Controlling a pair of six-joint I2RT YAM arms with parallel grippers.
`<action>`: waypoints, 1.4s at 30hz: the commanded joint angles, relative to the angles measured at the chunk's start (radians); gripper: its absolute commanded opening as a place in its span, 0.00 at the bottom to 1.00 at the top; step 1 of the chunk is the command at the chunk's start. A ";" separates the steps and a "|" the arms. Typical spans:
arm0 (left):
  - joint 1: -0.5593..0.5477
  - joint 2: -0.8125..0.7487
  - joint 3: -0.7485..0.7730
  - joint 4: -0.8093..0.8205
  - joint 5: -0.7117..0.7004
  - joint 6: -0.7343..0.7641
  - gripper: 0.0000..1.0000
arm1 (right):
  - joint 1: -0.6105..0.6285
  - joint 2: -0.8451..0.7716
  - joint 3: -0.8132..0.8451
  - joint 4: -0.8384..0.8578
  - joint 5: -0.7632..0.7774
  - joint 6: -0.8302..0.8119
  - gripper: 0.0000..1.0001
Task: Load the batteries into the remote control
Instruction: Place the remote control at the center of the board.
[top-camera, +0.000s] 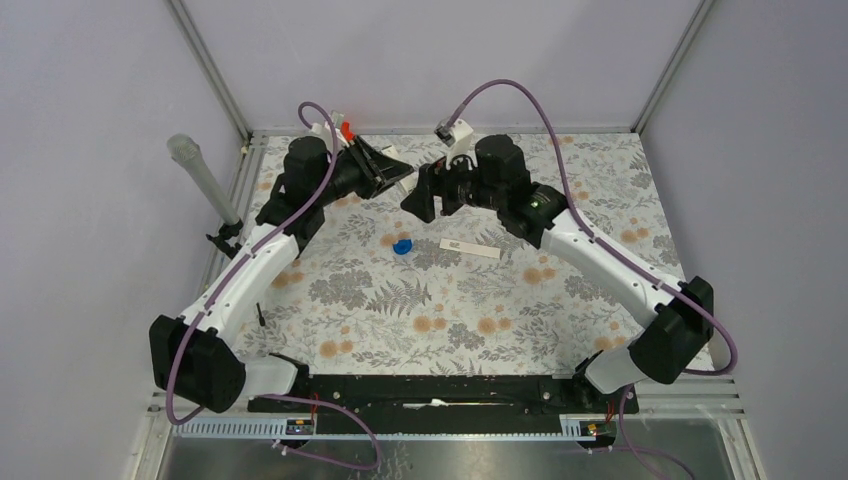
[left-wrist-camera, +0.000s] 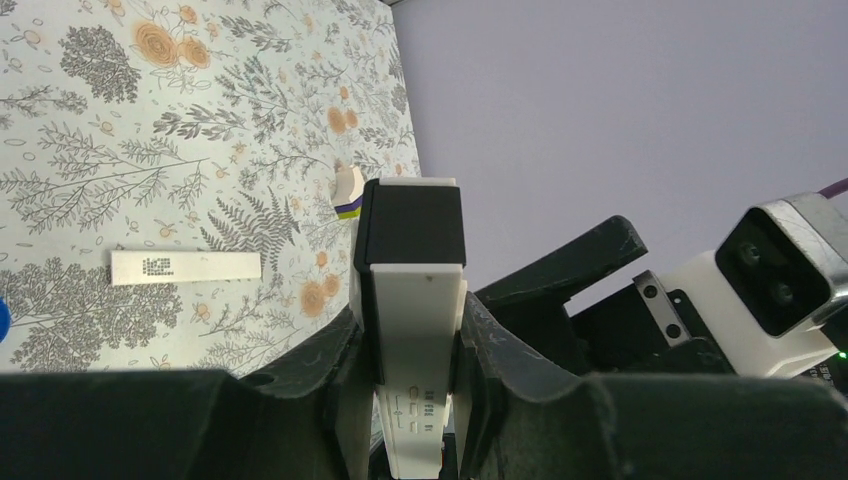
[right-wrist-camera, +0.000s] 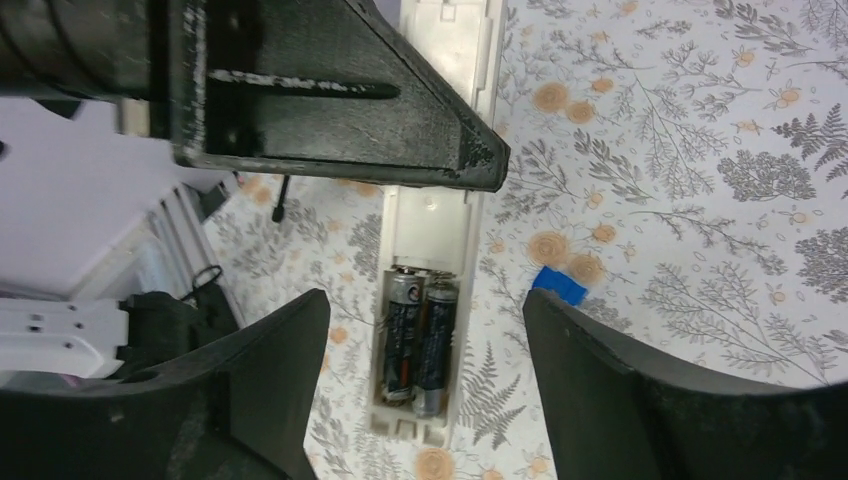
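My left gripper (top-camera: 393, 174) is shut on the white remote control (top-camera: 407, 179) and holds it off the table at the back middle. In the left wrist view the remote (left-wrist-camera: 415, 290) is clamped between my fingers, with a dark block at its far end. In the right wrist view the remote (right-wrist-camera: 432, 225) lies with its recess facing the camera, and two dark batteries (right-wrist-camera: 420, 335) sit side by side in it. My right gripper (right-wrist-camera: 430, 400) is open, its fingers either side of that end without touching it. It also shows in the top view (top-camera: 422, 196).
The thin white cover strip (top-camera: 470, 249) lies flat on the floral mat, also seen in the left wrist view (left-wrist-camera: 185, 267). A blue blob (top-camera: 402, 246) lies left of it. A small white, yellow and purple piece (left-wrist-camera: 347, 192) sits farther back. A grey tube (top-camera: 200, 175) stands at the left rail.
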 joint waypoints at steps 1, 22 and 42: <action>-0.003 -0.055 -0.013 0.016 -0.036 0.017 0.00 | 0.023 0.042 0.065 -0.018 0.066 -0.100 0.73; 0.168 -0.232 -0.068 -0.251 -0.280 0.237 0.96 | 0.023 0.030 -0.111 -0.094 -0.045 -0.288 0.25; 0.268 -0.187 -0.285 -0.284 -0.135 0.278 0.86 | 0.114 0.348 -0.180 -0.322 0.224 -0.560 0.28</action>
